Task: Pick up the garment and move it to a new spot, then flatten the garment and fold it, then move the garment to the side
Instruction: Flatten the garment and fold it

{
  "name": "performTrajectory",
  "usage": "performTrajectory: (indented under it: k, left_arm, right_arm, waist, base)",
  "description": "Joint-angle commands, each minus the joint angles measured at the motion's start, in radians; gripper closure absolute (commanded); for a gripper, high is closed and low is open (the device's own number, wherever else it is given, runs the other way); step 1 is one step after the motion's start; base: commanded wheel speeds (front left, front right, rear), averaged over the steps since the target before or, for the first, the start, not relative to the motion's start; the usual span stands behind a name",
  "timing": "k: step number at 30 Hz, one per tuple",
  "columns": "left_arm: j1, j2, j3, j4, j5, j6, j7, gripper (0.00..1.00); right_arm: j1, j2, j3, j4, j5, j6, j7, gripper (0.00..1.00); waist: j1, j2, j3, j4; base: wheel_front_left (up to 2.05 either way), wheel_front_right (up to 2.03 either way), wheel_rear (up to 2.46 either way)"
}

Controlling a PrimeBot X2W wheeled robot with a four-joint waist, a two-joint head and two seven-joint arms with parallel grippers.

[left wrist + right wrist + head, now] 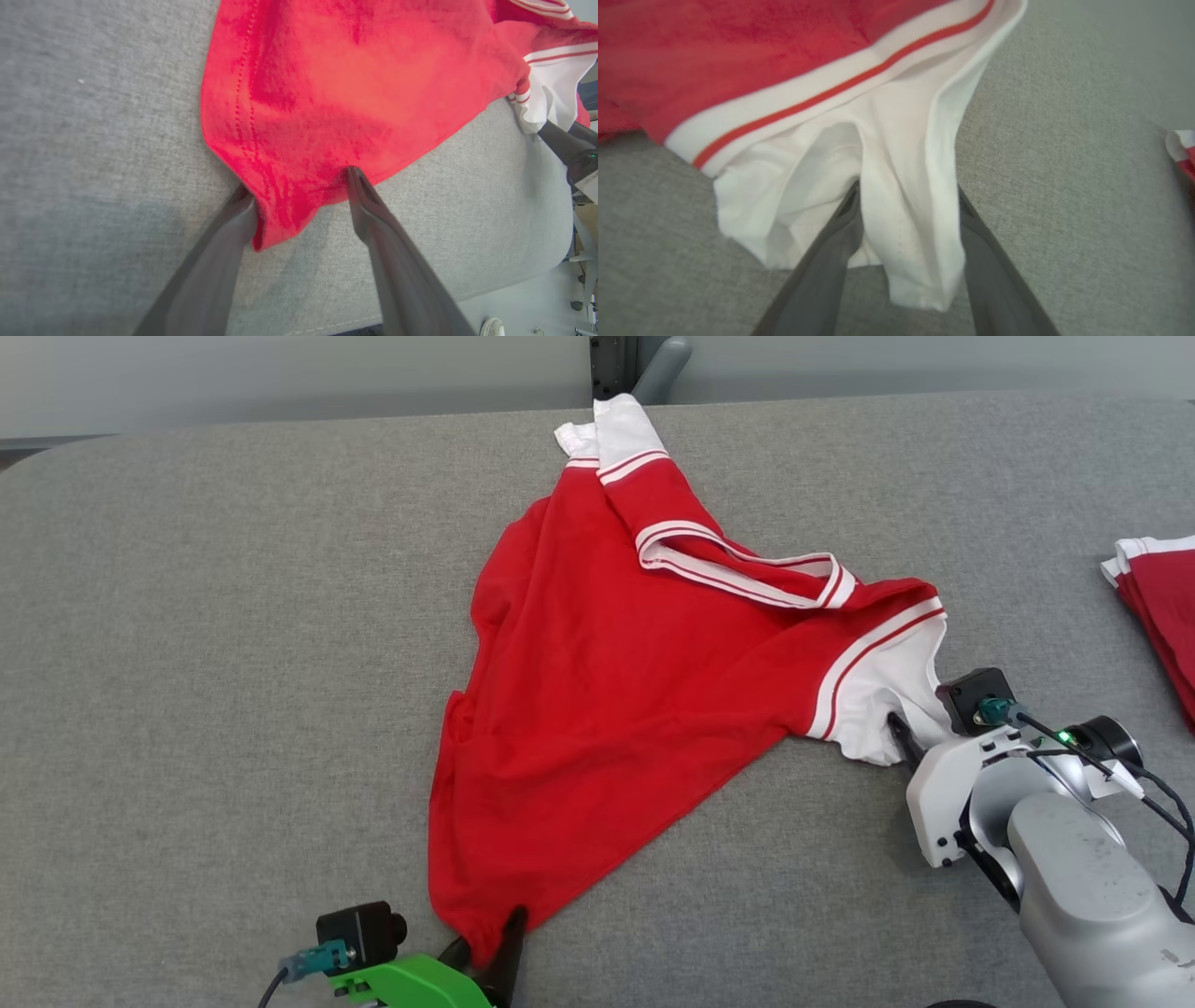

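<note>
Left gripper straddling garment hem, jaws spread, clamping nothing | right gripper likewise straddling sleeve | advice: closing both fully before tensioning.

Second red garment cut off at right edge; right pincer tips astride white sleeve.

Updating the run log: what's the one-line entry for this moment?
garment: crumpled on grey table | left gripper: jaws open astride red corner | right gripper: jaws open astride white sleeve
</note>
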Motion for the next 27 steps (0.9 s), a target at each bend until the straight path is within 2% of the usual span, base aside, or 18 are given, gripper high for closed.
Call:
performTrajectory:
  k: [1,5,9,11,13,17,18,22,24,27]
  left_arm:
    - [-0.017,-0.006,-0.003,0.039,-0.030,-0.017,-0.002,1.00]
    - [-0.054,-0.007,0.001,0.085,-0.068,-0.049,-0.043,1.00]
    - [-0.060,-0.001,0.014,0.060,-0.094,-0.066,-0.054,1.00]
    - [-0.037,0.011,0.026,0.014,-0.123,-0.077,-0.042,1.00]
    - [-0.008,0.024,0.045,-0.066,-0.158,-0.084,-0.020,1.00]
    - [0.058,0.073,0.087,-0.293,-0.229,-0.079,0.045,1.00]
    - [0.058,0.073,0.087,-0.293,-0.229,-0.079,0.045,1.00]
    - [0.103,0.138,0.147,-0.533,-0.288,-0.045,0.119,1.00]
    - [0.091,0.186,0.196,-0.671,-0.319,-0.011,0.169,1.00]
    - [0.030,0.224,0.240,-0.762,-0.343,0.017,0.220,1.00]
  right_arm:
    - [0.000,-0.016,0.010,0.026,0.004,-0.001,0.002,1.00]
    - [-0.007,-0.023,0.013,0.030,0.049,-0.001,-0.032,1.00]
    - [0.006,-0.035,0.029,-0.016,0.114,-0.001,-0.028,1.00]
    - [0.032,-0.030,0.040,-0.070,0.221,-0.001,0.011,1.00]
    - [0.062,-0.054,0.055,-0.167,0.363,-0.001,0.080,1.00]
    - [0.163,-0.151,0.023,-0.467,0.720,-0.001,0.273,1.00]
    - [0.163,-0.151,0.023,-0.467,0.720,-0.001,0.273,1.00]
    - [0.263,-0.246,-0.118,-0.722,0.971,0.000,0.400,1.00]
    - [0.304,-0.263,-0.231,-0.841,1.068,0.000,0.445,1.00]
    - [0.304,-0.247,-0.325,-0.928,1.139,0.000,0.484,1.00]
  waist:
    - [0.0000,0.0000,0.000,-0.003]
    - [0.0000,0.0000,-0.009,-0.008]
    - [0.0000,0.0000,-0.030,-0.021]
    - [0.0000,0.0000,-0.045,-0.030]
    - [0.0000,0.0000,-0.057,-0.037]
    - [0.0000,0.0000,-0.079,-0.046]
    - [0.0000,0.0000,-0.079,-0.046]
    - [0.0000,0.0000,-0.098,-0.053]
    - [0.0000,0.0000,-0.107,-0.059]
    - [0.0000,0.0000,-0.113,-0.060]
  base:
    - [0.00,0.00,0.00]
    - [0.00,0.00,0.00]
    - [0.00,0.00,0.00]
    - [0.00,0.00,0.00]
    - [0.00,0.00,0.00]
    - [0.00,0.00,0.00]
    - [0.00,0.00,0.00]
    - [0.00,0.00,0.00]
    - [0.00,0.00,0.00]
    - [0.00,0.00,0.00]
